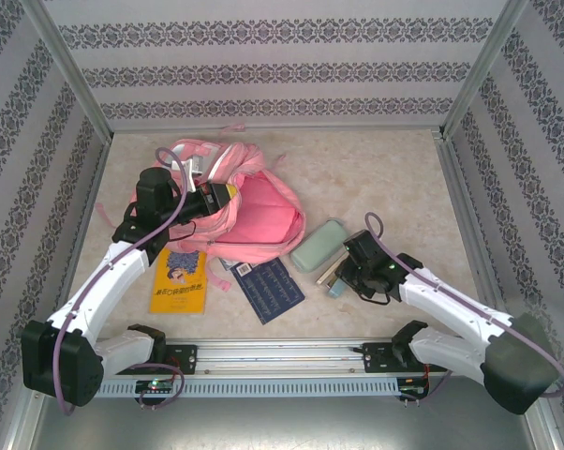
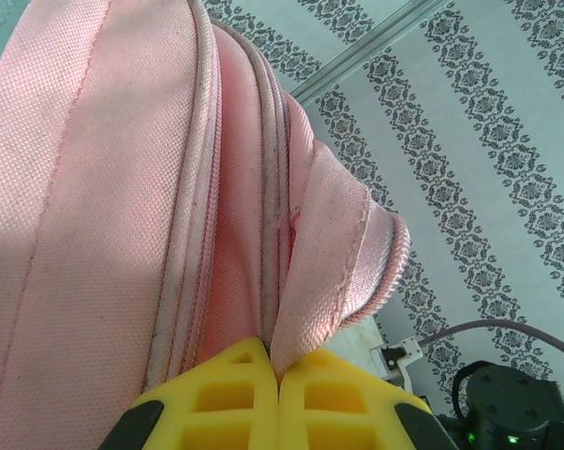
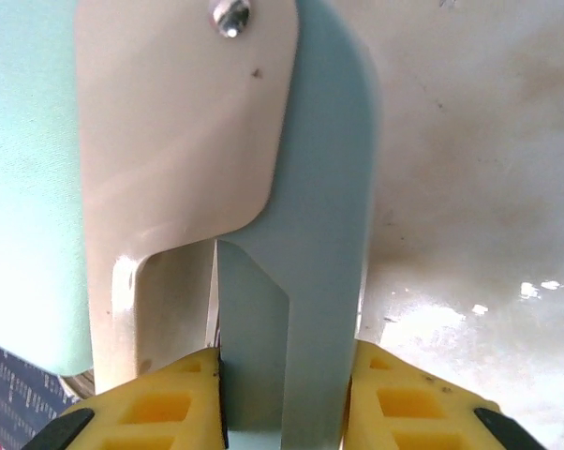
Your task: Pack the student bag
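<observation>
Holding the mouth open is my left arm's share: my left pincer [image 2: 280,375] is pressed together on a fold of the rim of the student bag [image 1: 263,220]. The bag lies toward the far left corner of the bench [image 1: 385,178], its pink lining showing.

My right pincer [image 3: 284,375] is clamped across the pale blue limb of a jointed tool [image 3: 305,187], blue and cream pieces pinned by one screw; what it is exactly I cannot tell. Just beside it lies a mint pencil case [image 1: 319,246]. Toward the near edge a yellow book [image 1: 179,281] and a dark blue booklet [image 1: 268,289] lie flat, not yet in the bag.

I judge the step in hand to be picking up this tool, with packing barely begun. Next comes a fresh grip on the tool, then a lift clear of the pencil case, a carry leftward over the opening, and a release only once well inside.
</observation>
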